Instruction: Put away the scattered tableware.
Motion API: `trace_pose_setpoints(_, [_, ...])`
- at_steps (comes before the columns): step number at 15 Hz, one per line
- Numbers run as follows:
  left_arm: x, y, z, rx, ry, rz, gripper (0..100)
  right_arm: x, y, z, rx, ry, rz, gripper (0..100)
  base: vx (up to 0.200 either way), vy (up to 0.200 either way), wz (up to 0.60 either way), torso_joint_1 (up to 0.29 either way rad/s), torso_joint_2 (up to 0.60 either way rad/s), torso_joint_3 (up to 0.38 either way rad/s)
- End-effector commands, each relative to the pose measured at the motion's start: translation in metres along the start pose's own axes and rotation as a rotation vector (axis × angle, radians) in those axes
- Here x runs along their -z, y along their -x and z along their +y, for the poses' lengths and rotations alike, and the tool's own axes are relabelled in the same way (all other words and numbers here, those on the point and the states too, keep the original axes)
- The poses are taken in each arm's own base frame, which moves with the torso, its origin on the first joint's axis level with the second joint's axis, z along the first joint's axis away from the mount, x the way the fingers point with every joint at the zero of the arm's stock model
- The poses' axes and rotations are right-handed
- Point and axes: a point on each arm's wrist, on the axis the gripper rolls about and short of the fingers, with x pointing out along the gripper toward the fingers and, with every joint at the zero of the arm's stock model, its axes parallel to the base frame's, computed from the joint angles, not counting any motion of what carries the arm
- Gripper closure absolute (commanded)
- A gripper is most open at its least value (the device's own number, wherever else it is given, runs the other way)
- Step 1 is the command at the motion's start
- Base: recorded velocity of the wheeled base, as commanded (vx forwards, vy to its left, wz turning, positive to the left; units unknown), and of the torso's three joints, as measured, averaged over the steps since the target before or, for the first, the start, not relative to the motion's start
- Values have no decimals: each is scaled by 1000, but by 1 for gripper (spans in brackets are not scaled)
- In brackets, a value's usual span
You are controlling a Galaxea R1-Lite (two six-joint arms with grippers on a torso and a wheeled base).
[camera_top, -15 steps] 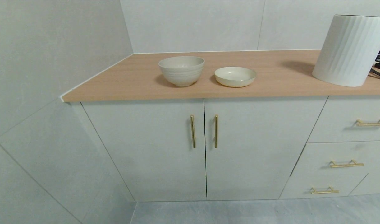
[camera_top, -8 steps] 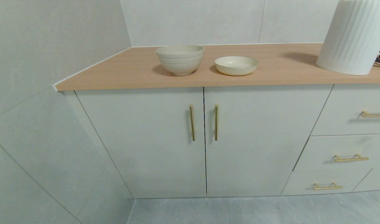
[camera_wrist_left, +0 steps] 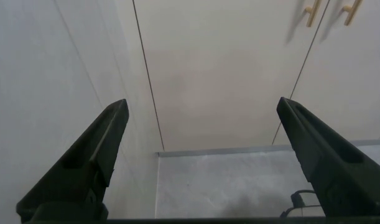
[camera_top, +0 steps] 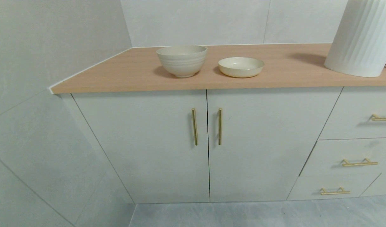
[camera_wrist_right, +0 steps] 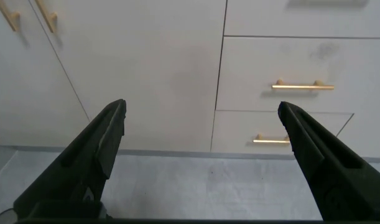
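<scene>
Status: task at start, nothing stowed. Deep bowl [camera_top: 182,60] and shallow dish [camera_top: 241,66] both sit on the desk [camera_top: 133,78], side by side, near but apart, bowl toward robot's left, dish toward its right; both upright, appear empty. Below the desk: double doors [camera_top: 142,145] shut, two gold handles [camera_top: 195,126] vertical either side of centre seam. Drawers [camera_top: 357,151] to the right, all shut. Large white ribbed container [camera_top: 360,37] at desk's right end, well apart from dish; judged not part of the job. Left claw [camera_wrist_left: 201,109]: jaws spread wide, nothing between them, low before the left door, floor [camera_wrist_left: 227,180] beneath. Right claw [camera_wrist_right: 201,107]: likewise spread wide, empty, low, facing right door and drawer fronts. Neither claw is near bowl or dish. Judgement: 0 of 2 items put away; no storage opened yet. Left to do, prob.: pull a door or drawer open, lift each item off desk, set inside, shut. Which compartment is meant: can't tell. Risk: bowl's rounded wall may slip in a pinch grip; rim grasp prob. safer.
</scene>
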Motion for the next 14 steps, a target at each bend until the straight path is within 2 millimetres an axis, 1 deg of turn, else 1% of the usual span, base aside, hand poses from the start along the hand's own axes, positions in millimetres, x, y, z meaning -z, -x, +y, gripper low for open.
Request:
trace_pose_setpoints(1, [0,0,0,0,-1,0,0,0,0,0,-2,4,1,0,0,0,0,0,0,0])
trace_pose_setpoints(7, [0,0,0,0,4,0,0,-1,0,0,-2,38,-7,0,0,0,0,0,0,0])
trace_pose_setpoints(8, [0,0,0,0,4,0,0,-19,5,0,-17,32,-98,0,0,0,0,0,0,0])
trace_pose_setpoints(9, [0,0,0,0,4,0,0,-41,11,1,-73,10,-166,0,0,0,0,0,0,0])
trace_pose_setpoints(10, [0,0,0,0,4,0,0,-50,10,2,-134,1,-148,0,0,0,0,0,0,0])
trace_pose_setpoints(12, [0,0,0,0,4,0,0,-55,-4,3,-187,-8,-29,0,0,0,0,0,0,0])
trace_pose_setpoints(14, [0,0,0,0,5,0,0,-60,-23,2,-210,-25,104,0,0,0,0,0,0,0])
